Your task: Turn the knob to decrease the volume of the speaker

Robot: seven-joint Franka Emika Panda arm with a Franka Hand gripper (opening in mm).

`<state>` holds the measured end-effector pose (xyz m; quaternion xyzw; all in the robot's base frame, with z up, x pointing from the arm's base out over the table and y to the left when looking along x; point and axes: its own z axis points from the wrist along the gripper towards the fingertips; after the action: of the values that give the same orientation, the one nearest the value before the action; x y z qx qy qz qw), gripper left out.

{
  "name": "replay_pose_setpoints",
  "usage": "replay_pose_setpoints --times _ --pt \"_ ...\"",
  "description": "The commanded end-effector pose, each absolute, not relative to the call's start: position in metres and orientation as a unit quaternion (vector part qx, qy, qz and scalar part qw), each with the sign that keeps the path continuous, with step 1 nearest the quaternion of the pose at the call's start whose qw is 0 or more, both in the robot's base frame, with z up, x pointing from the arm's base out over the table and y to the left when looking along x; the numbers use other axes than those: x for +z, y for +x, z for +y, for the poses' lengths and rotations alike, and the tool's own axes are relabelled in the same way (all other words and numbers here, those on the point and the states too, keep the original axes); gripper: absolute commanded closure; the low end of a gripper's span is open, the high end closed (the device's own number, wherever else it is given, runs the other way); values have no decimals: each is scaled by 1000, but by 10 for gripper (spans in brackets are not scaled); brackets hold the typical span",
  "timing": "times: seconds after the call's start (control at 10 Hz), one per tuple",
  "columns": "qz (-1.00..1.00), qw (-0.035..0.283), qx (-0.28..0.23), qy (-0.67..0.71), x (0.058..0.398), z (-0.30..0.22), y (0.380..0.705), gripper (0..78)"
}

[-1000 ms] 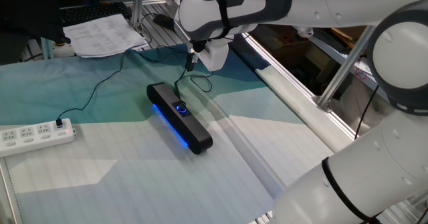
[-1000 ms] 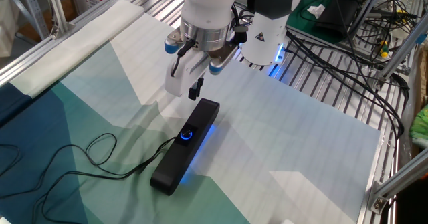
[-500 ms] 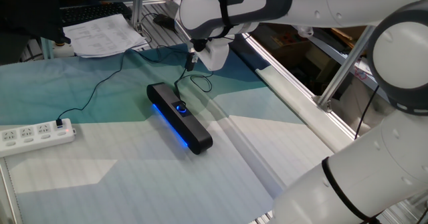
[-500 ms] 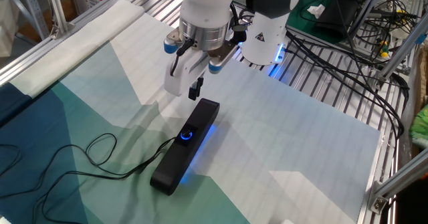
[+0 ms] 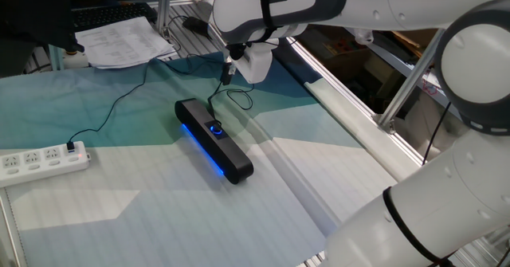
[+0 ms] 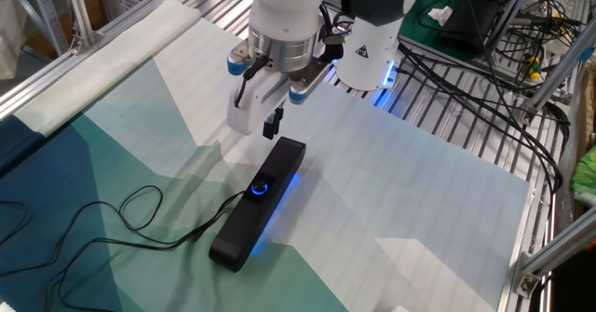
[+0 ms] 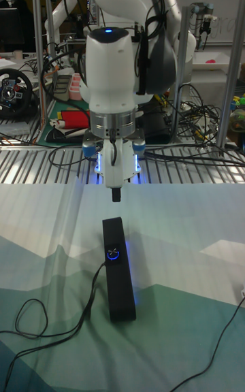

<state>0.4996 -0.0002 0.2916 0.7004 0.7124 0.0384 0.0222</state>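
Note:
The speaker (image 5: 213,139) (image 6: 253,205) (image 7: 118,271) is a long slim black bar lying on the teal-and-white cloth, with a blue strip glowing along its front. The knob (image 5: 216,128) (image 6: 260,188) (image 7: 113,253), a small dial ringed in blue light, sits on top near the middle. My gripper (image 5: 239,72) (image 6: 259,121) (image 7: 116,194) hangs pointing down above the speaker's far end, short of the knob and touching nothing. Its fingers are closed together and hold nothing. The tall view sees it edge on.
A thin black cable (image 6: 121,223) loops from the speaker across the cloth to a white power strip (image 5: 44,162) at the left edge. Papers (image 5: 119,42) lie at the back. Aluminium frame rails (image 5: 351,100) border the table.
The gripper is still above the speaker's end. The speaker and its cable lie as before.

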Motion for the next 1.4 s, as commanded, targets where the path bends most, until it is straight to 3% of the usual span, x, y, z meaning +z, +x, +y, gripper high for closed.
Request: replay_pose_setpoints --times 0.1,0.9,1.4 --pt "713 15 39 700 293 -1 500 776" --pt "720 7 38 692 283 6 504 776" --pt "734 9 38 678 250 10 505 776"
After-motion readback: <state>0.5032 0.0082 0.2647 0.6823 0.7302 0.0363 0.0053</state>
